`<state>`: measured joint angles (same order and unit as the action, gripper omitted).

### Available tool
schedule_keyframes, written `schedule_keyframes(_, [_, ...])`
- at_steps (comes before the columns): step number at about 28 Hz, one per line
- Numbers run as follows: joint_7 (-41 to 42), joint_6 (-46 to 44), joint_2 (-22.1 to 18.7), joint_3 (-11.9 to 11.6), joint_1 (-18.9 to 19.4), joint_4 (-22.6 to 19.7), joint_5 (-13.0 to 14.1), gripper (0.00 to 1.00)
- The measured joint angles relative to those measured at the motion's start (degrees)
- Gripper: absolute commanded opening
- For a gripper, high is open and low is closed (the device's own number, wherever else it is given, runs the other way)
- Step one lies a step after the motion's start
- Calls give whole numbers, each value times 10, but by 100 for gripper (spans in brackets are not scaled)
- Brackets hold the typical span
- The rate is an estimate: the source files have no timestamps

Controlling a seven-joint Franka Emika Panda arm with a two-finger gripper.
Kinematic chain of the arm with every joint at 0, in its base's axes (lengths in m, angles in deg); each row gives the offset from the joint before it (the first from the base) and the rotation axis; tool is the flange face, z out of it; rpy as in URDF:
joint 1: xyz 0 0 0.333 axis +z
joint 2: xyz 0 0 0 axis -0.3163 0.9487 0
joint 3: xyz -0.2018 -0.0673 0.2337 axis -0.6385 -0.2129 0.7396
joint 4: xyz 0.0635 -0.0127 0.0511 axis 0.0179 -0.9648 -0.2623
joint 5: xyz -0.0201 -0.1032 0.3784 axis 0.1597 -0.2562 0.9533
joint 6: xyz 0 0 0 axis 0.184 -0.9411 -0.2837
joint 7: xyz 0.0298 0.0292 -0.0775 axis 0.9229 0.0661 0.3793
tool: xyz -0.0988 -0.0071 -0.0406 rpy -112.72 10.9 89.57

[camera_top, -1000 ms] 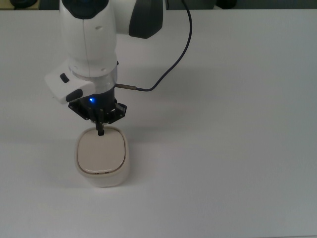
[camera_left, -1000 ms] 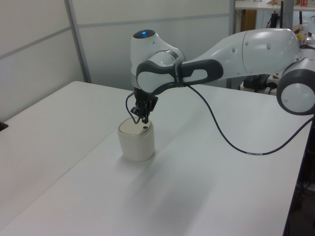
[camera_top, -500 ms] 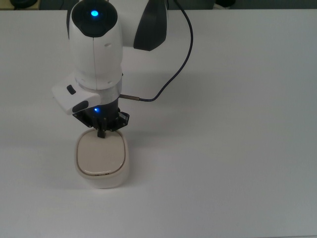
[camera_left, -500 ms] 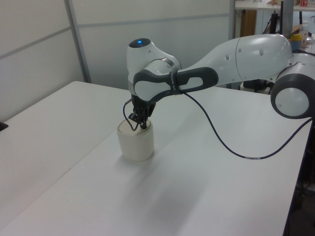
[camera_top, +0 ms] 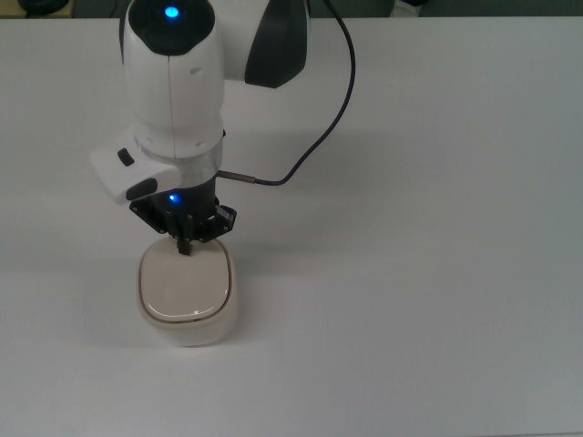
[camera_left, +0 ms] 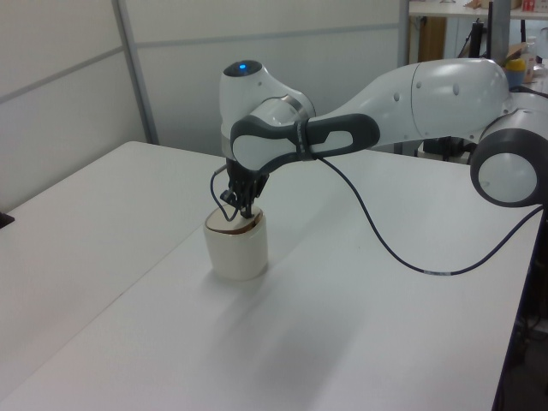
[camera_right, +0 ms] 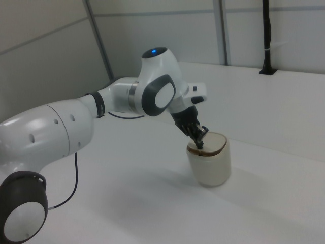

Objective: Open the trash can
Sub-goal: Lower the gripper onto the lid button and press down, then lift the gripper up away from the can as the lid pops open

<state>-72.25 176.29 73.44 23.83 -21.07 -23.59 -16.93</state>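
Gripper (camera_top: 185, 246) on trash can (camera_top: 187, 293); cable (camera_top: 314, 137) behind.

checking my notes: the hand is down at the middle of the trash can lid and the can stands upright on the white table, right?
Not quite. The hand is down at the edge of the lid, the edge toward the top view's top, not its middle. The trash can does stand upright on the white table.

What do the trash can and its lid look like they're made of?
The trash can looks like smooth matte cream plastic, judging by its even, rounded walls. The lid looks like satin beige plastic; the exact material is uncertain.
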Motion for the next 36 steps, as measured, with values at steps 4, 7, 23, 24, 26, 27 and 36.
schedule_keyframes(4, [-2,-2,-13,0,0,4,0,10])
schedule_keyframes(7, [-2,-8,-20,0,0,4,0,43])
schedule_keyframes(23, [-8,-99,-82,-2,-4,6,18,100])
schedule_keyframes(24, [-8,-109,-88,-2,-4,6,18,100])
schedule_keyframes(26, [-8,-131,-102,-3,-4,6,18,100])
schedule_keyframes(27, [-8,-139,-107,-4,-4,6,18,100])
schedule_keyframes(36, [43,-240,-146,-22,-4,6,18,100])
